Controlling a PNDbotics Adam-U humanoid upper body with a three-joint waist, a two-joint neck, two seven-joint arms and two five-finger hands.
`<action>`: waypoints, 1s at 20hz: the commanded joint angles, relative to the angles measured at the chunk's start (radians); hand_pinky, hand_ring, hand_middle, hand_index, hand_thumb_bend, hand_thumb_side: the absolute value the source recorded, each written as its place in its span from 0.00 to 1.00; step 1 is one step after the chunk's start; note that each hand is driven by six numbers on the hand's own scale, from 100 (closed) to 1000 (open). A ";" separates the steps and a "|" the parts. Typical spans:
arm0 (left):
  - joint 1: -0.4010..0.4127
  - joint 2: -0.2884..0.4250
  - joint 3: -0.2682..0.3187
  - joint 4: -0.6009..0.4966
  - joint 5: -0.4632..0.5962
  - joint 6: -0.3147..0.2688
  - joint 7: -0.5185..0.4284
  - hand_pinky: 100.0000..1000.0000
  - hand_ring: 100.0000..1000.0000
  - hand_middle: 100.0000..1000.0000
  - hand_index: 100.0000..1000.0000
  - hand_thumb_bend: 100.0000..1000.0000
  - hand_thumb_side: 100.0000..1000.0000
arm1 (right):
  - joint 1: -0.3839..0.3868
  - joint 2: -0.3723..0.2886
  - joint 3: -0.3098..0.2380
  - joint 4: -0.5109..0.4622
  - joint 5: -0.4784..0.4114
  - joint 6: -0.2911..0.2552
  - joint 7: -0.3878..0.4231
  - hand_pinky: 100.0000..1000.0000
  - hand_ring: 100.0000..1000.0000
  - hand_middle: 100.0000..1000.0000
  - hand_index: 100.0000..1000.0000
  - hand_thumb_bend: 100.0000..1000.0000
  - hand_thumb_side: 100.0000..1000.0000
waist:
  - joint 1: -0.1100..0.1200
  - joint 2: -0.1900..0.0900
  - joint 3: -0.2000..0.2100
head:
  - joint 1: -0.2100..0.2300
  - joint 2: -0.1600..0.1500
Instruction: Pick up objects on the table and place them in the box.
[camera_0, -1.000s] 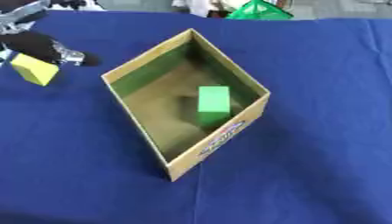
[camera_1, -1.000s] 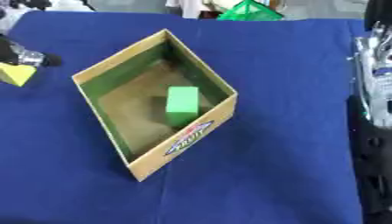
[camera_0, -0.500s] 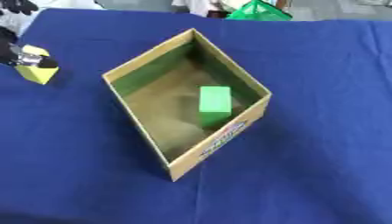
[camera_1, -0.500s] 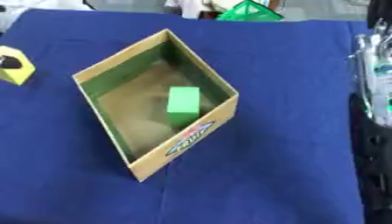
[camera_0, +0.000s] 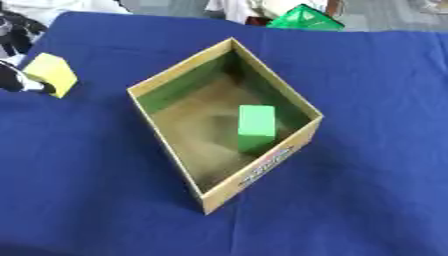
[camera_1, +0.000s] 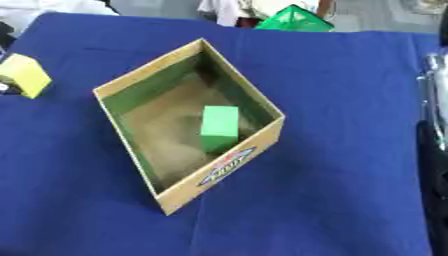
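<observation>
Left hand (camera_0: 16, 80) of my rig shows at the left edge as dark fingers touching a yellow block (camera_0: 51, 74), which rests on the blue tablecloth (camera_0: 367, 75); I cannot tell whether the fingers curl round it. Near the middle sits an open cardboard box (camera_0: 262, 167), turned cornerwise, with a green block (camera_0: 256, 123) inside on its floor. My right arm (camera_1: 433, 145) appears only as a dark strip along the right edge.

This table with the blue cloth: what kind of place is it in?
Probably a robot test or demo bench, not a home: a blue cloth-covered table, an open cardboard box holding a green block, and a yellow block by the robot hand.
</observation>
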 joint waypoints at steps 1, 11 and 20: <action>-0.028 0.035 0.019 0.019 -0.013 -0.010 0.015 0.81 0.85 0.80 0.93 0.51 0.00 | -0.020 -0.032 -0.006 -0.005 0.000 -0.003 0.001 0.79 0.82 0.59 0.83 0.16 1.00 | 0.002 -0.015 -0.001 | 0.004 -0.013; -0.055 0.037 0.019 0.071 -0.017 -0.010 0.016 0.81 0.86 0.82 0.94 0.49 0.00 | -0.029 -0.039 -0.006 0.006 -0.005 -0.005 0.005 0.79 0.82 0.59 0.83 0.15 1.00 | -0.003 0.004 -0.008 | 0.003 -0.020; -0.088 0.045 0.006 0.116 -0.143 -0.010 0.018 0.83 0.88 0.86 0.96 0.55 0.00 | -0.039 -0.048 -0.005 0.018 -0.012 -0.007 0.010 0.79 0.82 0.58 0.83 0.14 1.00 | -0.007 0.020 -0.016 | 0.011 -0.027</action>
